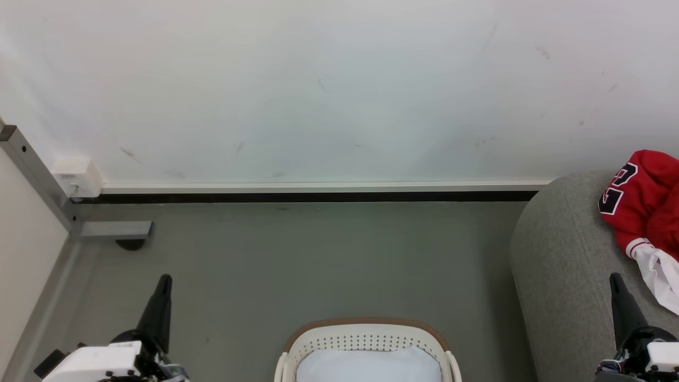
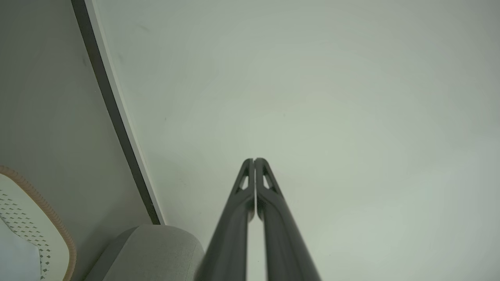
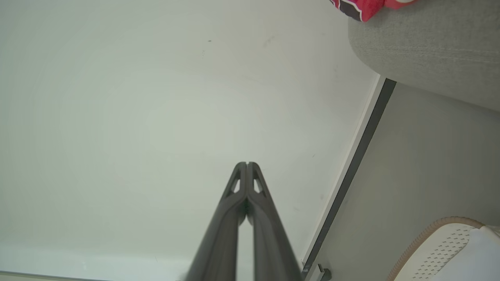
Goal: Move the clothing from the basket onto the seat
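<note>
The red clothing (image 1: 644, 199) with its black-and-white number and a white fabric part lies crumpled on the grey seat (image 1: 562, 265) at the right edge of the head view. A corner of the clothing (image 3: 361, 7) rests on the seat (image 3: 429, 47) in the right wrist view. The white basket (image 1: 366, 335) with a tan rim stands on the floor at bottom centre, a plain pale cloth (image 1: 368, 366) inside it. My left gripper (image 1: 165, 279) is shut and empty at the lower left. My right gripper (image 1: 614, 277) is shut and empty in front of the seat.
A white wall with a dark baseboard (image 1: 318, 196) runs behind the grey floor. A grey metal frame post (image 1: 32, 170) with a foot (image 1: 116, 231) stands at the left. The basket (image 2: 35, 218) and the seat (image 2: 156, 249) appear in the left wrist view.
</note>
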